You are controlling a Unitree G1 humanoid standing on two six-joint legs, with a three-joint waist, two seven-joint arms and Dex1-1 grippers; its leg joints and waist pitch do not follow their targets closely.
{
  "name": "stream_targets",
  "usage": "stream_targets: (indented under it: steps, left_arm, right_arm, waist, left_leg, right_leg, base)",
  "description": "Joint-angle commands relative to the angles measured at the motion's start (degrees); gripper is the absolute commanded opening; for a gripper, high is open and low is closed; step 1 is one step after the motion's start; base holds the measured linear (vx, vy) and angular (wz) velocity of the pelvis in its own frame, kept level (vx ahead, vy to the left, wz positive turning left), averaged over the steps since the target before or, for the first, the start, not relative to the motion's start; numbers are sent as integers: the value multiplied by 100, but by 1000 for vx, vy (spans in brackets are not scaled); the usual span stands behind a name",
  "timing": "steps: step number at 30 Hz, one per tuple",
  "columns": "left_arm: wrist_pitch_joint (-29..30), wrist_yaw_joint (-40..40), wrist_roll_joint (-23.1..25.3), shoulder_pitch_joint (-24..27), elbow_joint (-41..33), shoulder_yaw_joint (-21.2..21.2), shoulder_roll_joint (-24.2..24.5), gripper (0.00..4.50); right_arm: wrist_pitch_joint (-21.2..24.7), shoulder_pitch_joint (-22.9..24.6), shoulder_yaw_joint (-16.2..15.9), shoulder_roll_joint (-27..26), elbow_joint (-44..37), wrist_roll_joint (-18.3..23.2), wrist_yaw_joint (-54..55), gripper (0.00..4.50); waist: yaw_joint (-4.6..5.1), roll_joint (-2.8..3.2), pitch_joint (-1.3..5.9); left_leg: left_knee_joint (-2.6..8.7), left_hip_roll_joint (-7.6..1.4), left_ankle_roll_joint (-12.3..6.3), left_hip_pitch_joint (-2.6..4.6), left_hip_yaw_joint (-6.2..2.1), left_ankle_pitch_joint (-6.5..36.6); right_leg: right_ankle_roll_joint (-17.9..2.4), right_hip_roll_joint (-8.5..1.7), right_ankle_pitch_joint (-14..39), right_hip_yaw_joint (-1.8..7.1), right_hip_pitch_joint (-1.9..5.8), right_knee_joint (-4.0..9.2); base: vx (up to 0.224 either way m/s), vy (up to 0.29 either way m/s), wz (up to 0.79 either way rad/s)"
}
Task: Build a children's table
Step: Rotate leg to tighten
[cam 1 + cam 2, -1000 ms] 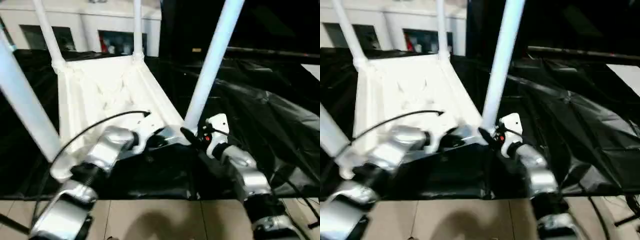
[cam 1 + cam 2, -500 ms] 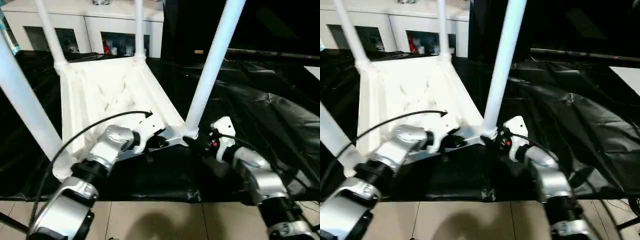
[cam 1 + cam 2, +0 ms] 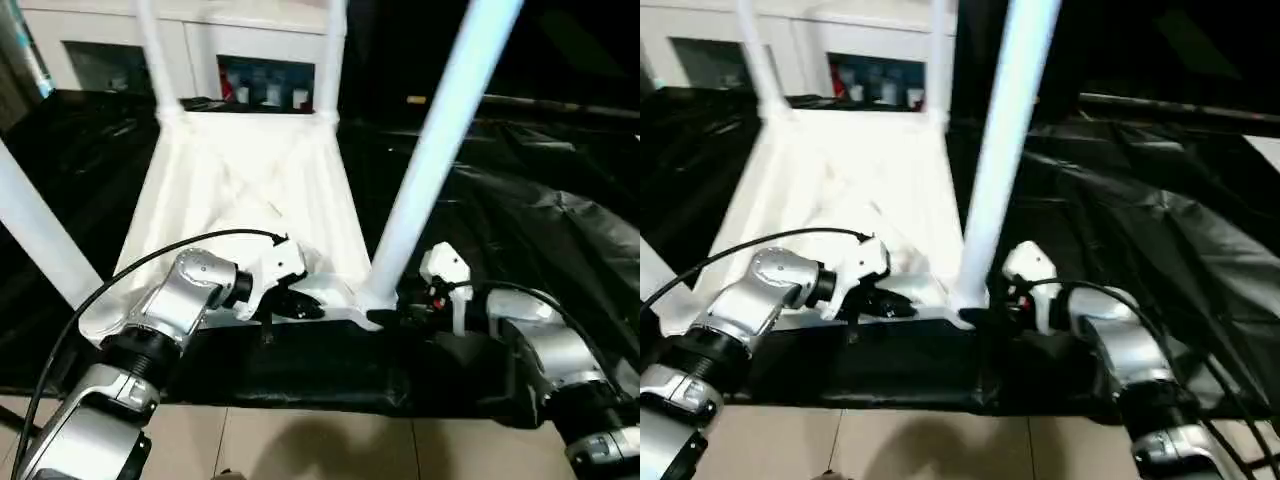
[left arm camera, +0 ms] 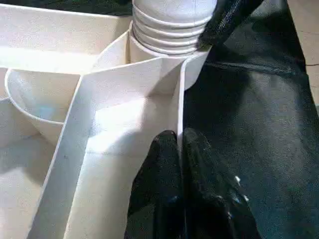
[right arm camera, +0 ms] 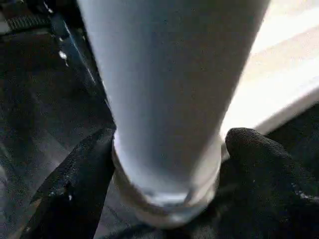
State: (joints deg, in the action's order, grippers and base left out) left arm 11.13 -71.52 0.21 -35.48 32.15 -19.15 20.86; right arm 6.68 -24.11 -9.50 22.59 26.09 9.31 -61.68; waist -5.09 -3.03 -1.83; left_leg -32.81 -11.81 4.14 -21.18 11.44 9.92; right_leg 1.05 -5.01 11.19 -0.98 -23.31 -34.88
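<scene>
A lab-like room: black-draped work table point(image 3: 520, 200), white glass-fronted cabinets point(image 3: 230, 60) behind.

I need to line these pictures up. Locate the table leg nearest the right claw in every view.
Left eye view: the near-right leg rises from right of centre to the top edge.
Right eye view: same leg, at centre.
Left wrist view: its ribbed foot in the corner socket, at the top.
Right wrist view: the leg between the right claw fingers.
Shared landmark: the table's white ribbed underside.
</scene>
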Motion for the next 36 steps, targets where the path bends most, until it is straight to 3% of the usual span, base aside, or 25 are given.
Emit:
stream_targets:
  steps: [1,4,5,14,18,20,22,25,26,29,30,33,36]
  left_arm:
    - [70,-225,-187,171,-89,-130,-126,0]
    - [87,-231,-176,195,-130,-129,-100,0]
    - [105,-236,-174,204,-153,-127,-93,0]
    - [141,-123,-98,234,-163,-107,-95,0]
    - [102,620,89,101,192,11,-357,0]
    - [126,1326,250,-51,536,103,-614,0]
    - [248,2043,332,-226,875,229,-919,0]
    - [336,2607,329,-372,1134,359,-1212,0]
    - [350,2919,340,-462,1278,405,-1399,0]
    - [219,3050,418,-541,1356,325,-1603,0]
    - [176,2966,454,-548,1352,268,-1624,0]
    - [83,2821,511,-595,1413,199,-1637,0]
    - [89,2668,490,-613,1404,189,-1559,0]
  right_arm:
    - [-23,-82,80,-5,62,108,-79,349]
    - [-20,-74,61,-8,80,127,-142,342]
    - [-14,-67,53,-7,85,135,-166,314]
    - [-34,43,30,-49,146,81,-116,271]
    - [-128,13,223,-319,584,-216,1050,270]
    - [-6,13,424,-594,791,-281,1904,269]
    - [182,59,643,-927,834,-254,2693,269]
    - [317,114,809,-1259,818,-244,3388,268]
    - [412,148,894,-1517,782,-244,3843,268]
    - [476,212,765,-1880,608,-255,4014,268]
    - [435,230,623,-1916,542,-279,3849,268]
    - [243,273,406,-1930,371,-287,3428,268]
    - [276,287,341,-1751,220,-196,3077,337]
  waist:
    - [9,-58,275]
    - [5,-60,275]
    - [7,-61,277]
    - [11,-54,283]
    - [38,-55,249]
    - [69,-57,230]
    - [81,-65,233]
    - [94,-51,235]
    - [105,-21,232]
    - [113,-37,240]
    - [113,-7,240]
    - [108,0,252]
    - [84,4,257]
  left_leg:
    - [330,-126,-382,79,-24,1110]
    - [336,-130,-316,79,-31,1161]
    - [338,-130,-308,76,-33,1138]
    - [323,-116,-333,72,-27,1016]
    - [354,-113,-201,75,-30,1258]
    - [382,-99,30,102,-48,1637]
    - [399,-100,114,117,-72,1818]
    - [405,-93,101,108,-86,1915]
    - [408,-81,113,103,-80,1894]
    - [418,-82,101,100,-94,1936]
    - [418,-79,62,98,-92,1960]
    - [420,-81,-6,74,-91,1918]
    - [418,-89,-56,79,-89,1883]
  right_leg:
    - [-1365,-211,594,112,233,360]
    - [-1301,-217,709,115,237,366]
    - [-1293,-216,681,114,240,362]
    - [-1324,-206,519,113,247,347]
    - [-1240,-207,950,113,223,403]
    - [-1013,-215,1730,117,190,478]
    - [-859,-229,2128,115,174,521]
    - [-740,-227,2264,116,155,553]
    - [-706,-215,2231,124,139,560]
    - [-664,-211,2207,114,143,570]
    - [-654,-210,2152,117,140,574]
    - [-660,-208,1987,117,157,565]
    - [-701,-210,1878,115,172,554]
  base:
    - [0,0,0]
    - [0,0,0]
    - [0,0,0]
    - [0,0,0]
    - [0,0,0]
    - [0,0,0]
    - [0,0,0]
    - [0,0,0]
    - [0,0,0]
    - [0,0,0]
    - [0,0,0]
    - [0,0,0]
    - [0,0,0]
